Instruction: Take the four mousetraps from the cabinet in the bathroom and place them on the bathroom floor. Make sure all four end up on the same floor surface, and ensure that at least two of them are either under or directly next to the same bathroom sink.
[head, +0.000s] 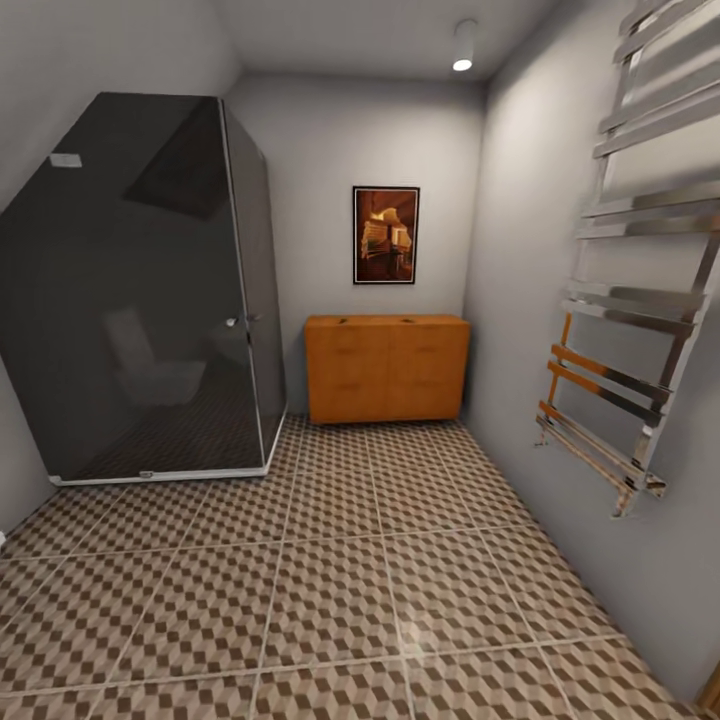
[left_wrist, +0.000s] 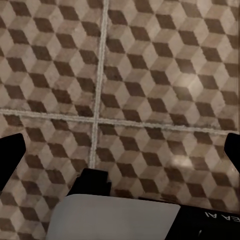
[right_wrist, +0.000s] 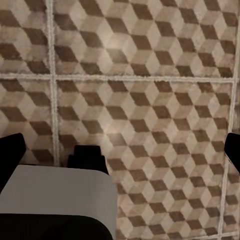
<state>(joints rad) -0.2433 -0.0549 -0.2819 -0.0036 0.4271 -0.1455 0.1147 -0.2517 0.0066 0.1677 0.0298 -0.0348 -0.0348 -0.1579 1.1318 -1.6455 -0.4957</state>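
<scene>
Cube-patterned floor (head: 380, 600): brown, beige and white tiles with pale grout, across the lower frame of the head view.
Shower (head: 140, 290): dark glass enclosure, left.
Towel rail (head: 630, 300): chrome, on the right wall.
Cabinet (head: 386, 367): orange-brown wood, centre, against the far wall; drawers closed, contents unseen. Two small dark items on its top, too small to tell.
Picture (head: 386, 235): framed, above the cabinet.
Left gripper (left_wrist: 122, 150) and right gripper (right_wrist: 122, 150): jaws spread wide over bare tiles, nothing between them.
</scene>
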